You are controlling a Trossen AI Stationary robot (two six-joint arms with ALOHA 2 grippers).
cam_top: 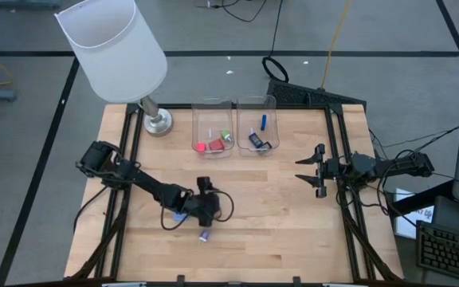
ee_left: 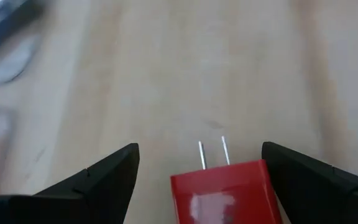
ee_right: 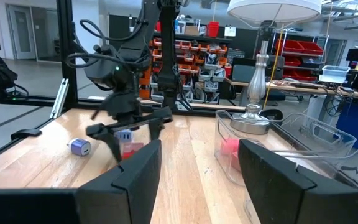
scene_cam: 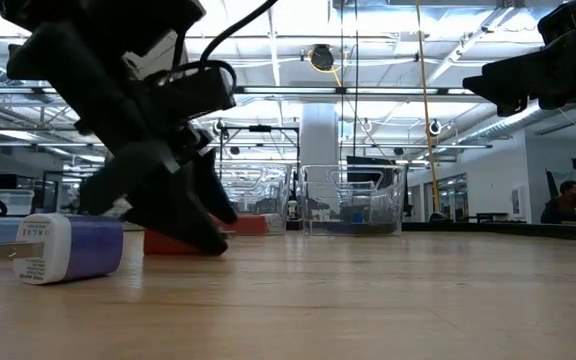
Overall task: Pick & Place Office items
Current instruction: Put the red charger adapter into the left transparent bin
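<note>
between the left gripper's spread fingers, red charger prongs point away.

a blue and white plug adapter lies on the wooden table near the camera, just beside the left gripper reaching down at a red piece, with two clear bins farther back and the right arm overhead.
</note>
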